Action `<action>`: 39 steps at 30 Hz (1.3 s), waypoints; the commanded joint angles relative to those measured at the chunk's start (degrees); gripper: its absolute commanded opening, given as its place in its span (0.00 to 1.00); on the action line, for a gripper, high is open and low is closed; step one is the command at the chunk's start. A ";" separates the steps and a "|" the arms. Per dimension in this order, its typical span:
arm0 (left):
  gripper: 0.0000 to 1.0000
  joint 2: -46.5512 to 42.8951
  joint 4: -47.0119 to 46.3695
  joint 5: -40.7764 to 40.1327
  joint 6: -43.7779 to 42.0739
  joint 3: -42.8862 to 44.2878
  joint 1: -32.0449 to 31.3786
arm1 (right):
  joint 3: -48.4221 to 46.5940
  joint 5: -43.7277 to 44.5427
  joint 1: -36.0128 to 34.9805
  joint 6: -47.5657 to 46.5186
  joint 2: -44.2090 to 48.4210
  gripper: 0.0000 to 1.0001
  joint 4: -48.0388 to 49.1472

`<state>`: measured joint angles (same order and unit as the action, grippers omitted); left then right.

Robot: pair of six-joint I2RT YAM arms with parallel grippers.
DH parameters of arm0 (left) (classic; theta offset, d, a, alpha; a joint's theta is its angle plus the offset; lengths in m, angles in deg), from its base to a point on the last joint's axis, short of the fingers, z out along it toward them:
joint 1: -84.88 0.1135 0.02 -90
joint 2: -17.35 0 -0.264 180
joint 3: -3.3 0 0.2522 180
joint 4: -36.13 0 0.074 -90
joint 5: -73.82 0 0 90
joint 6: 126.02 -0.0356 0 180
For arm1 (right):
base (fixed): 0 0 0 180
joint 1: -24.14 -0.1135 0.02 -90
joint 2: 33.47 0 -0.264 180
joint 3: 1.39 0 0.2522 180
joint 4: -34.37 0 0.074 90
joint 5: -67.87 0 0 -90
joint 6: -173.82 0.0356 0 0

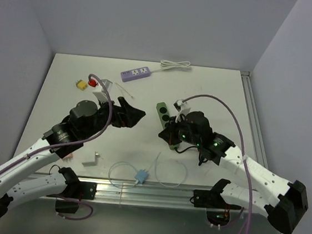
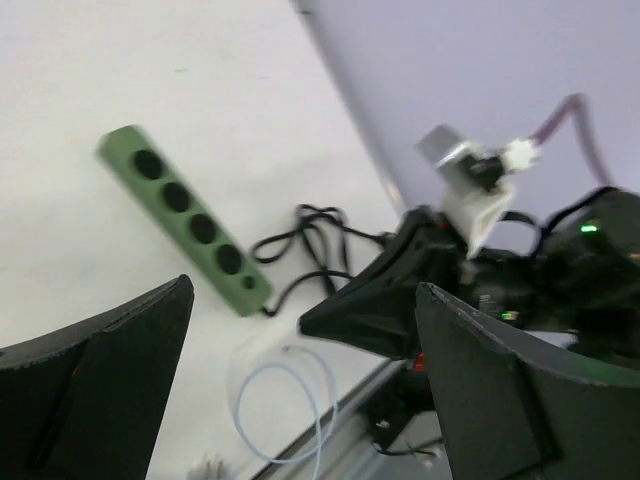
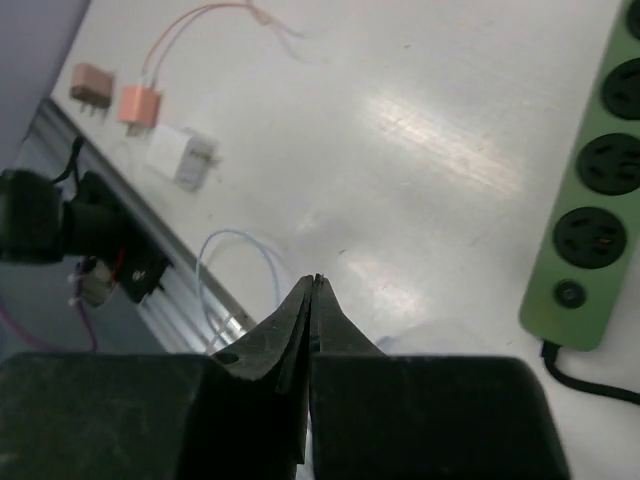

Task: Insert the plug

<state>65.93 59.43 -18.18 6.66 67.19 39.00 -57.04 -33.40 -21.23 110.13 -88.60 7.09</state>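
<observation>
Left gripper (image 2: 305, 290) is spread wide with nothing in it, hanging just left of the green power strip (image 1: 162, 113). Right gripper (image 3: 313, 285) is pinched fully closed on nothing, right by the strip's near end. White plug (image 1: 91, 158) is lying by the near edge on the left, well apart from both.

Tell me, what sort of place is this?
Probably a robotics lab bench: a white table between plain walls, two robot arms at its edge, a green power strip and a purple power strip.
</observation>
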 commanded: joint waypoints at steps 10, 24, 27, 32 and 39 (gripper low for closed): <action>0.94 10.84 14.98 -8.65 0.99 -1.76 0.10 | -7.68 14.68 2.73 0.85 -6.31 0.17 -7.74; 0.76 2.94 14.28 6.23 5.37 -14.87 -9.81 | -1.97 8.89 9.15 3.14 6.26 0.66 -12.85; 0.64 3.10 13.14 2.72 9.69 -16.90 -16.50 | -2.14 8.89 9.50 2.70 6.88 0.66 -13.29; 0.84 7.67 16.38 -4.23 14.36 -15.42 -26.61 | -1.27 7.93 9.59 2.43 7.93 0.66 -13.46; 0.95 21.36 20.96 -15.48 16.56 -9.53 -30.93 | -0.04 7.05 9.59 2.87 9.78 0.66 -13.11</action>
<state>83.54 78.14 -25.61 21.02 53.64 8.35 -57.52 -25.77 -11.96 112.95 -80.47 -6.64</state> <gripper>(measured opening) 0.951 0.664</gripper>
